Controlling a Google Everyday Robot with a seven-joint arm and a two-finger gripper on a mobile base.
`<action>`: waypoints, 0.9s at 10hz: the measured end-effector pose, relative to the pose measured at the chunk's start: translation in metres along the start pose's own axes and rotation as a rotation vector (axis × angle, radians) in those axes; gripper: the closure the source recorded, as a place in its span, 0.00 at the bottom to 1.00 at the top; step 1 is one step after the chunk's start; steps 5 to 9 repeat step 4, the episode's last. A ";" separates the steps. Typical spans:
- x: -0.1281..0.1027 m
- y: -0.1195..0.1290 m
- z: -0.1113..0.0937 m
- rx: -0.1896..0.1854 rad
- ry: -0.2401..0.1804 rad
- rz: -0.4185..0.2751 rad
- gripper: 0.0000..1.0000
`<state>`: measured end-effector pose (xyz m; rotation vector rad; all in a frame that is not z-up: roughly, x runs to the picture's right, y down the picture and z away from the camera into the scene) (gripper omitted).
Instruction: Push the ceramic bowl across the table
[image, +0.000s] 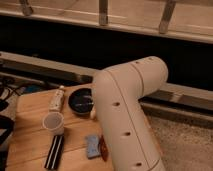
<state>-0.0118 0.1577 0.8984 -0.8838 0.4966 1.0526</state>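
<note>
camera view: the ceramic bowl sits toward the far side of the surface, just left of the big white arm. the gripper is hidden behind that arm, somewhere low by the bowl's right rim, so you can't place it exactly, and whether it's released or clenched i cannot tell.

risks: you're pushing blind, so contact may land high on the rim and tip or spin the bowl instead of sliding it. push left and the bowl runs into the small bottle lying just beside it, or clips the whitish cup nearer, which looks light and easy to topple. push far and it goes off the far edge, which is close. the blue sponge and dark flat bar sit nearer, out of the likely path.
</note>
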 end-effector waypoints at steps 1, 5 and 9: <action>0.003 0.002 0.002 -0.003 0.006 -0.006 0.11; 0.004 0.004 0.005 0.000 0.011 -0.020 0.11; 0.004 0.004 0.005 0.000 0.011 -0.020 0.11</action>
